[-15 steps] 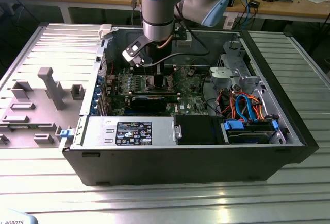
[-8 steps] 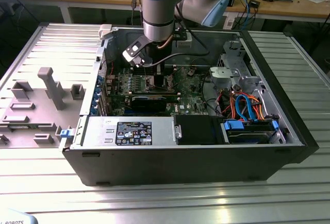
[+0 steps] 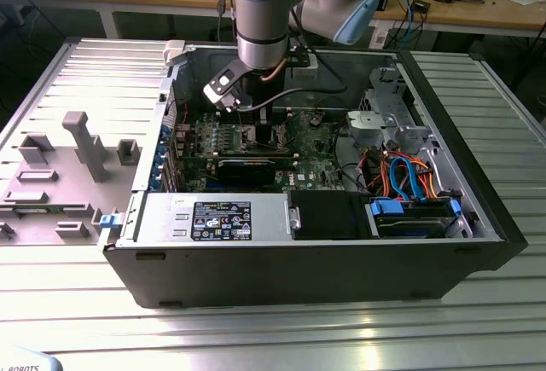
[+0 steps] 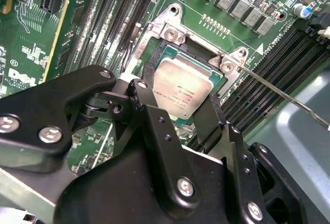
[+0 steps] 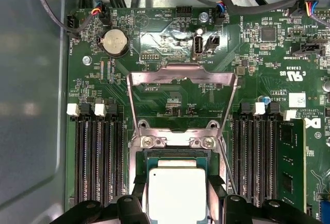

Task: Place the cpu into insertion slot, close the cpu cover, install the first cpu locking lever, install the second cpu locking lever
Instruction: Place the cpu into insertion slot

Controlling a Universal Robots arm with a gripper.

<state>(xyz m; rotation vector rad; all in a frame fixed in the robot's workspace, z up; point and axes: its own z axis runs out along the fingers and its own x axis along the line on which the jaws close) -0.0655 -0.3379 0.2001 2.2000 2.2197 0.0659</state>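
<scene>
1. Your pincer [image 4: 178, 99] is pinching the cpu [image 5: 177, 190] by two opposite edges. In both wrist views a black finger [image 4: 147, 92] presses against each side of the chip.
2. The cpu lies level within the rim of the insertion slot [image 4: 181, 49], silver top facing up. You cannot tell whether it is fully seated.
3. A thin metal locking lever [image 4: 281, 94] angles away from one corner of the slot, across the black memory slots [image 5: 98, 157] that flank it on both sides.
4. Just beyond the slot, the cpu cover [image 5: 181, 74] stands swung open, and the green motherboard [image 5: 170, 105] shows through its square window.
5. Farther along the board sits a round coin battery [image 5: 114, 41].
6. In the exterior view, the arm [image 3: 264, 13] reaches down into the open computer case [image 3: 299, 260], which lies on the ribbed metal surface [image 3: 256, 337]. Grey fixture blocks [image 3: 81, 141] stand beside the case at the exterior view's left.
</scene>
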